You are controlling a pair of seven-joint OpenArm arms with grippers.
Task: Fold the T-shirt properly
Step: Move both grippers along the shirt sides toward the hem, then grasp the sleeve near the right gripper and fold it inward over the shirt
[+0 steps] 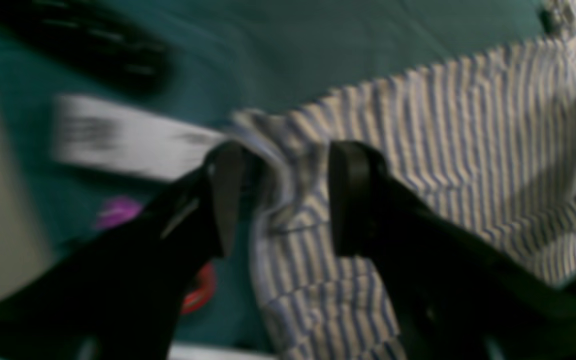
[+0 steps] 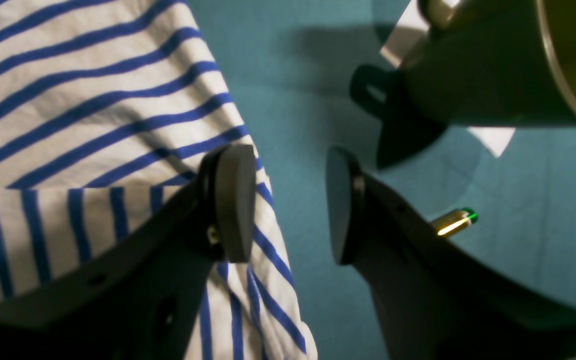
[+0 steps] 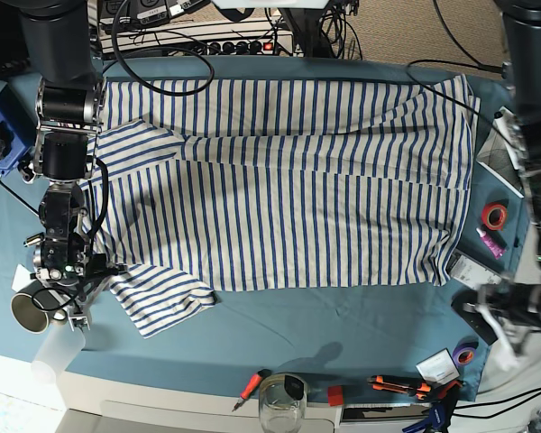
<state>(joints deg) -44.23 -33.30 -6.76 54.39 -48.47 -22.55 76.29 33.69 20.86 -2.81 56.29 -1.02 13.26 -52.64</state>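
The T-shirt [image 3: 288, 180], cream-white with blue stripes, lies spread flat across the teal table cloth, with one sleeve sticking out at the near left. My right gripper [image 2: 288, 205] hangs open over that sleeve's edge [image 2: 93, 100]; one finger is above the cloth, the other above bare table. In the base view this right gripper [image 3: 72, 289] is at the table's left side. My left gripper [image 1: 288, 195] is open too, its fingers high in the air off to the right of the shirt [image 1: 443, 140]. The left wrist view is blurred. In the base view the left gripper [image 3: 500, 316] is a blur at the near right.
A metal cup [image 2: 493, 60] stands beside the right gripper, near the table's left edge [image 3: 27, 311]. A small gold and green cylinder [image 2: 454, 221] lies close by. A red tape roll [image 3: 495, 215], a white label [image 1: 123, 137] and purple tape [image 3: 466, 352] sit at the right. Tools [image 3: 406, 386] and a glass [image 3: 282, 401] line the front edge.
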